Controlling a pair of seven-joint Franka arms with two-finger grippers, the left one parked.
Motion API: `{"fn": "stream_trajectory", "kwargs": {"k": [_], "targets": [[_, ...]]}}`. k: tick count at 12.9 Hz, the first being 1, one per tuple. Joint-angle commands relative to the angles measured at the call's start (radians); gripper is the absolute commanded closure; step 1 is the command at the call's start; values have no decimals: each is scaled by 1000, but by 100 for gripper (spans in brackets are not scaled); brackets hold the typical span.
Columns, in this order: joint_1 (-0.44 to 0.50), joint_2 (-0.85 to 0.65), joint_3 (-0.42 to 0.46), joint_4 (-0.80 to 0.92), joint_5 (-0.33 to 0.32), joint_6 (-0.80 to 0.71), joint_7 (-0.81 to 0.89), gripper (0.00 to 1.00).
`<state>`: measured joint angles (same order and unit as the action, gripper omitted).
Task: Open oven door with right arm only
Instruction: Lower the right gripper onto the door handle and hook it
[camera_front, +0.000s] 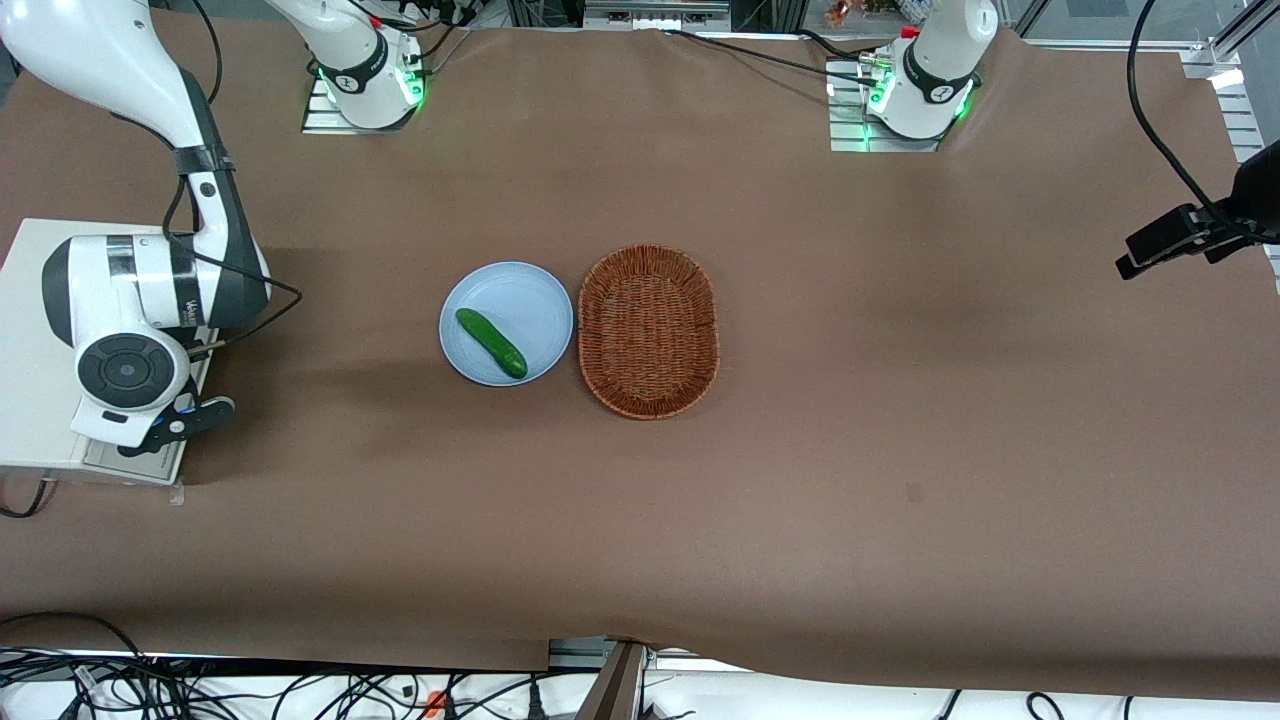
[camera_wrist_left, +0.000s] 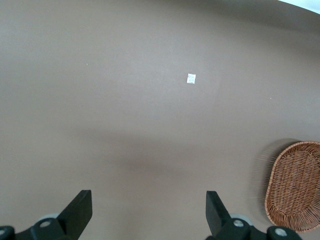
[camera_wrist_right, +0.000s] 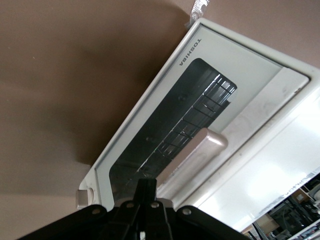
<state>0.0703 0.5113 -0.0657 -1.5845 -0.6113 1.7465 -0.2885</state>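
Fingers (camera_wrist_right: 146, 190) in the right wrist view look pressed together with nothing between them, so the gripper (camera_wrist_right: 146, 183) holds nothing. Its tips sit just beside one end of the silver handle (camera_wrist_right: 196, 151) on the oven door (camera_wrist_right: 200, 55). The dark window shows the wire rack inside, and the door seems shut or nearly so against the oven (camera_wrist_right: 280, 165). Judging from this, a closed gripper can do the job by hooking. The tips should go over the bar near its middle rather than at the end, then draw outward and down along the arc of the hinge. A straight pull would risk dragging the light oven across the cover or slipping off the bar.

Seen from the front, the right arm (camera_front: 150, 290) hangs over the oven (camera_front: 30, 330) at the working arm's end of the table, with the gripper (camera_front: 192, 417) low at the oven's edge. A plate (camera_front: 530, 290) carrying a cucumber (camera_front: 490, 343) and a wicker basket (camera_front: 648, 330) lie well apart from it, out of the door's swing.

From the left wrist, only brown cover and the basket (camera_wrist_left: 295, 185) appear; the oven is out of sight.
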Motion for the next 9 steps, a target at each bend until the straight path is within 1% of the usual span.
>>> {"fn": "stream_trajectory", "kwargs": {"k": [1, 4, 9], "targets": [[3, -10, 3, -8, -30, -42, -37, 100], [-3, -17, 0, -20, -33, -47, -66, 100], [-3, -30, -37, -43, -35, -45, -129, 100]]}}
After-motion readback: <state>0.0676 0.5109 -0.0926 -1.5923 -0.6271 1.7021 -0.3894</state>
